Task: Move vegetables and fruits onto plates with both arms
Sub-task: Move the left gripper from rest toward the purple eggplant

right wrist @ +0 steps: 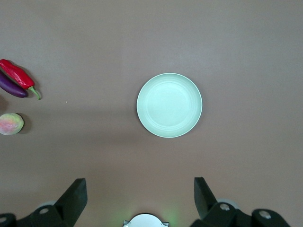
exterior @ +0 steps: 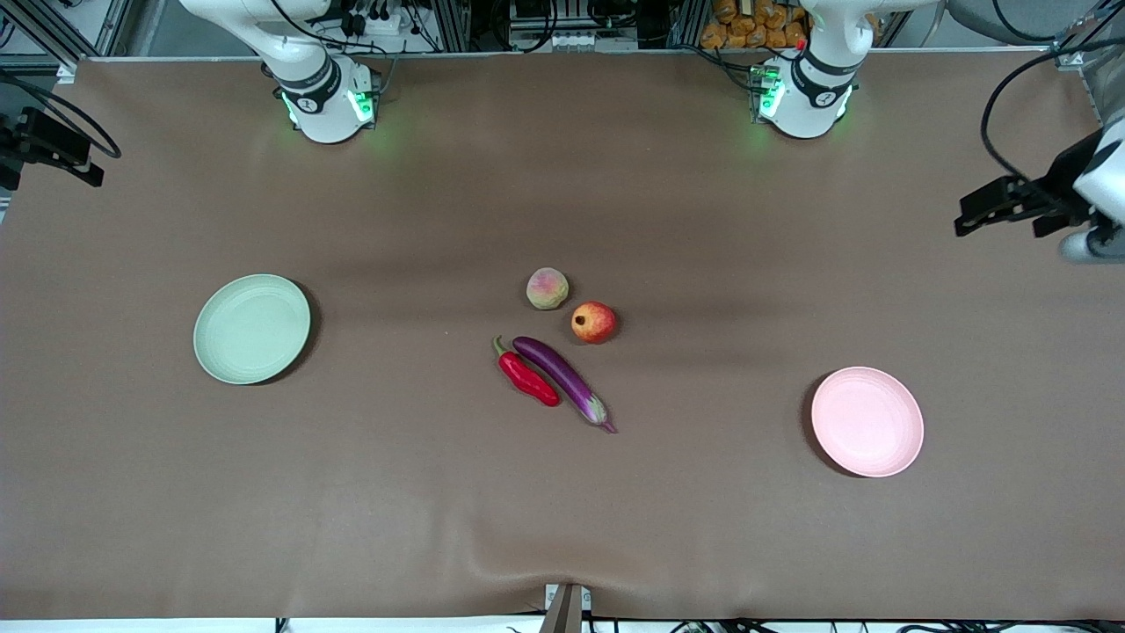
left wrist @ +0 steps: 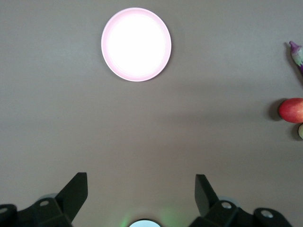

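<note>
Four items are lying mid-desk: peach (exterior: 547, 288), pomegranate (exterior: 593, 322), chili pepper (exterior: 526, 375) touching the eggplant (exterior: 563, 376). Both plates are sitting bare, green plate (exterior: 252, 329) toward the right arm's end, pink plate (exterior: 867, 421) toward the left's. Left gripper (left wrist: 141, 189) and right gripper (right wrist: 140, 189) are hovering released above them.

Both arms are white, with a black band round the joint above each base (exterior: 327, 105) (green lights glow there). Black cables trail off them. The left gripper (left wrist: 141, 191) has black, wedge-shaped fingers; so has the right gripper (right wrist: 140, 191).
</note>
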Available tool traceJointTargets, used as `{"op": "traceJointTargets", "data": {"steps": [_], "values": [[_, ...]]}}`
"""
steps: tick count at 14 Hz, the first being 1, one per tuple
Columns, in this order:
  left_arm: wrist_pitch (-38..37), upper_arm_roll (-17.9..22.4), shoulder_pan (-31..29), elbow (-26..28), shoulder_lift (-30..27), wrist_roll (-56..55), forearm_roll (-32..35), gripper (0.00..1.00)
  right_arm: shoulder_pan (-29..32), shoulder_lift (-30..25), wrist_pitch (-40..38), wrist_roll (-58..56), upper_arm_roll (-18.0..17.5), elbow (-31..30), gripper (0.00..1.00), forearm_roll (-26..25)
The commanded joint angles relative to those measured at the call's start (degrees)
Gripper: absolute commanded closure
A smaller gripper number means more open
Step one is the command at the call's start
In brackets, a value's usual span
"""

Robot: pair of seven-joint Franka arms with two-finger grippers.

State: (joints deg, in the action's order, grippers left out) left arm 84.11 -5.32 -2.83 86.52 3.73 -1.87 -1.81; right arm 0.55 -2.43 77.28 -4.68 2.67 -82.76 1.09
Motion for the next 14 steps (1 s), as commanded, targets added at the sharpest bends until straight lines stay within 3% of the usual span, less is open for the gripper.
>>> {"op": "traceJointTargets", "data": {"steps": [1, 7, 14], "values": [[-0.5, -0.4, 0.2, -0.7, 1.7, -0.7, -1.3, 0.0, 0.9, 0.7, -1.1, -0.6, -0.6, 1.8, 0.0, 0.9], [-0.1, -0.4, 0.7, -1.2, 5.7, -5.1, -6.6, 0.0, 0.9, 0.5, -0.9, -0.6, -0.6, 1.5, 0.0, 0.8], [11.0, -0.4, 9.2, -3.4, 14.9, -20.9, -6.9, 0.0, 0.9, 0.5, -1.0, -0.6, -0.6, 1.5, 0.0, 0.9]]}}
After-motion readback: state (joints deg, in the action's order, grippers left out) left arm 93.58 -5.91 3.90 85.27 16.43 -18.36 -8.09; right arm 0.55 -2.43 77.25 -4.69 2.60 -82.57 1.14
